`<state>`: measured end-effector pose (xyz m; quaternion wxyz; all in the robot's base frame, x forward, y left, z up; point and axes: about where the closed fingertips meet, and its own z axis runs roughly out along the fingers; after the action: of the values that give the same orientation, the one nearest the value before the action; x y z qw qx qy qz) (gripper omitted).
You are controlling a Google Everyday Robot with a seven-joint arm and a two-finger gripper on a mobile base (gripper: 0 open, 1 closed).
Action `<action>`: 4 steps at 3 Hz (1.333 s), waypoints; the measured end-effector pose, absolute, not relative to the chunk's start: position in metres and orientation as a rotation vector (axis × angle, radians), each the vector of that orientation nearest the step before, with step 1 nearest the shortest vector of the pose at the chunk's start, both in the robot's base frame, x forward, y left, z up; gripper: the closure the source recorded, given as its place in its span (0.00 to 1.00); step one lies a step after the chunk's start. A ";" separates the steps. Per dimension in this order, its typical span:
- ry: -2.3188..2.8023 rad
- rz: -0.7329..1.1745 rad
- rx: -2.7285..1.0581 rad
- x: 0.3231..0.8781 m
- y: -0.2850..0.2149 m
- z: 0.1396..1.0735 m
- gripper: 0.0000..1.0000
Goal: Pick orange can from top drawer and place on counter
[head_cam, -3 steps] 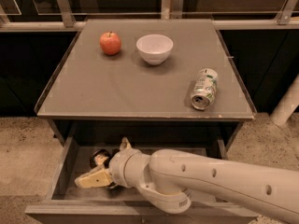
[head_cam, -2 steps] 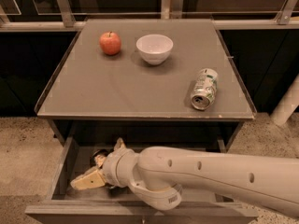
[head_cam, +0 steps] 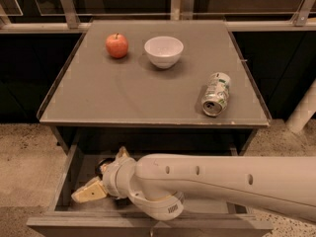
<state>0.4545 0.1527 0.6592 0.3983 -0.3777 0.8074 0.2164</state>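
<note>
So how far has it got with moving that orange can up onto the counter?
Done: the top drawer is open. In hand: the tool is inside it, at the orange can. Left: lifting the can out and setting it on the counter.

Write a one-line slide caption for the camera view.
Gripper in the open top drawer at the orange can; apple, white bowl and tipped white-and-green can sit on the counter.

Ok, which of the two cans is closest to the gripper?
The orange can in the top drawer, right beside the gripper; the white-and-green can lies on its side up on the counter.
</note>
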 end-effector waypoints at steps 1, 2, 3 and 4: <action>2.044 0.548 -0.956 0.455 0.153 0.659 0.00; 2.071 0.570 -0.956 0.455 0.155 0.640 0.00; 2.091 0.585 -0.957 0.455 0.158 0.625 0.00; 2.099 0.578 -0.943 0.456 0.159 0.614 0.00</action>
<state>0.4563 0.1591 0.6141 0.3751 -0.3685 0.8201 0.2258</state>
